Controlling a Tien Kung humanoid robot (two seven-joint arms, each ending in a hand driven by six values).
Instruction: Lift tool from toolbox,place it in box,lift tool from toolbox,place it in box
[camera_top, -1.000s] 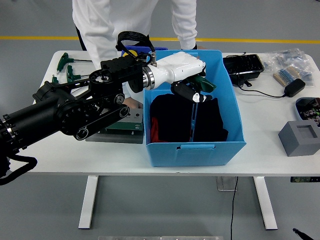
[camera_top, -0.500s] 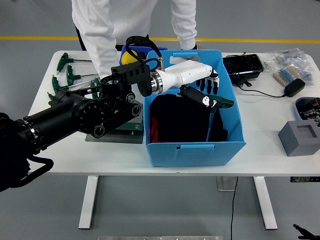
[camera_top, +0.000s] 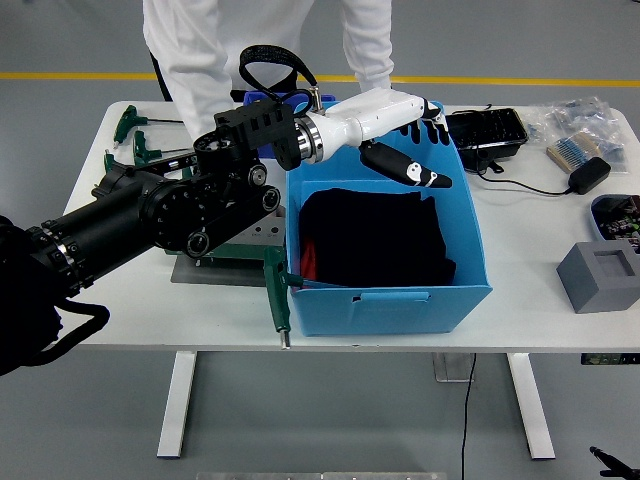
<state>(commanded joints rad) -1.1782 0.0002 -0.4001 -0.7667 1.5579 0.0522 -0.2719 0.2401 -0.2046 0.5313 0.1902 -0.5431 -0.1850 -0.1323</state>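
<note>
Left hand (camera_top: 405, 150): fingers spread, grasping nothing, above blue box (camera_top: 470, 250) far rim.
Green-handled tool (camera_top: 276, 292): across box's near-left corner, apparently missed it.
Toolbox (camera_top: 225, 262): left of box.

Grey block (camera_top: 598, 274), black tray (camera_top: 487, 130)

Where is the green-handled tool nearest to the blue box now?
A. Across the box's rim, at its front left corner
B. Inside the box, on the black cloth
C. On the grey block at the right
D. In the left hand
A: the tool lies across the rim of the box, its handle outside, and the left hand above holds nothing.
</note>
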